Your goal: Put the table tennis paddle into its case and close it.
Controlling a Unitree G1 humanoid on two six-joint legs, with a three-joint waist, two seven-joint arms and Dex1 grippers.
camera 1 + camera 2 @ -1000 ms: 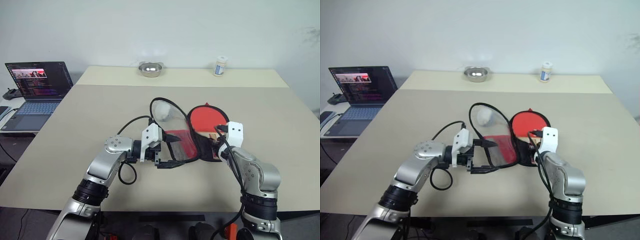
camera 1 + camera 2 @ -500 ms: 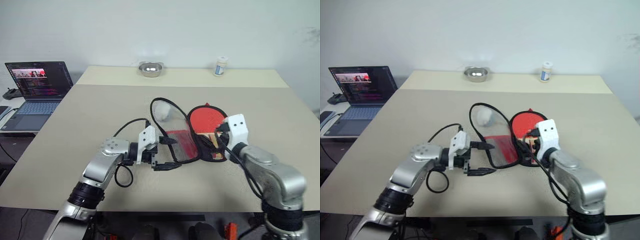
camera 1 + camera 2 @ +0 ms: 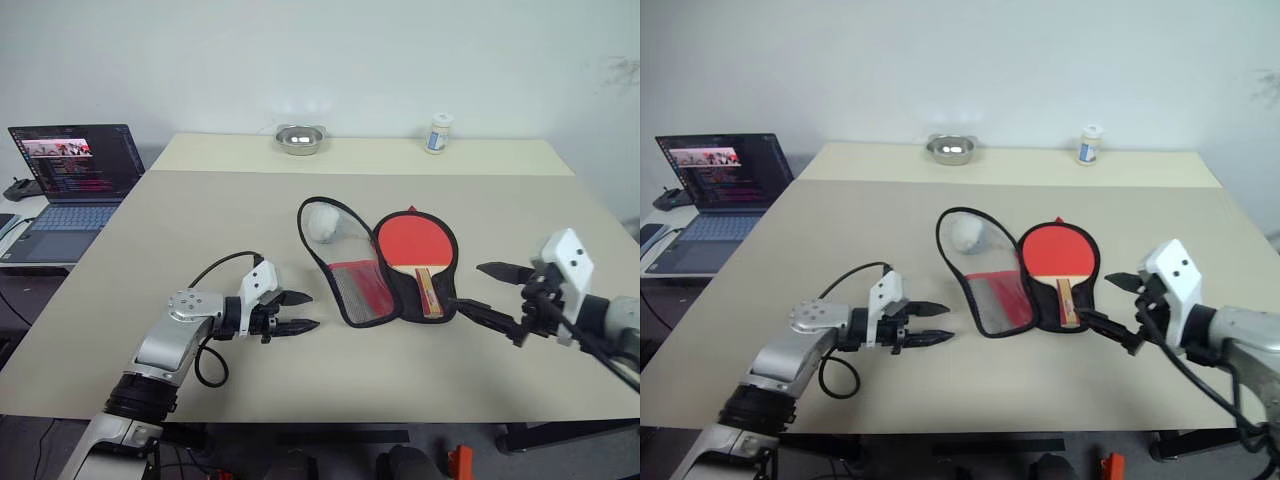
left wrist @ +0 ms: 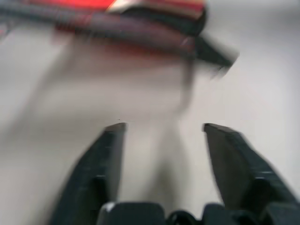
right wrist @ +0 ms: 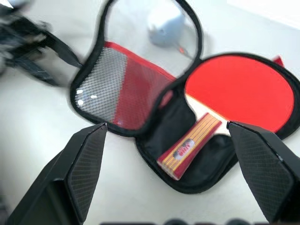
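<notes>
The case (image 3: 340,272) lies open on the table, its mesh-pocket flap spread to the left with a white ball (image 3: 322,222) behind its clear window. The table tennis paddle (image 3: 414,243) rests red face up in the case's right half, its striped wooden handle (image 5: 187,146) pointing toward me. My left gripper (image 3: 313,310) hovers low over the table just left of the flap, open and holding nothing. To the right of the case my right gripper (image 3: 470,285) is raised, wide open and empty. Its fingers (image 5: 84,164) frame the case from above.
A laptop (image 3: 75,160) sits on a side desk at the far left. A metal bowl (image 3: 301,137) and a small white bottle (image 3: 437,132) stand at the table's far edge. Bare tabletop (image 3: 200,230) surrounds the case.
Both grippers have drawn away from the case: the left slid back to the left and narrowed its jaws, the right lifted off to the right from the paddle handle. The flap is still partly raised.
</notes>
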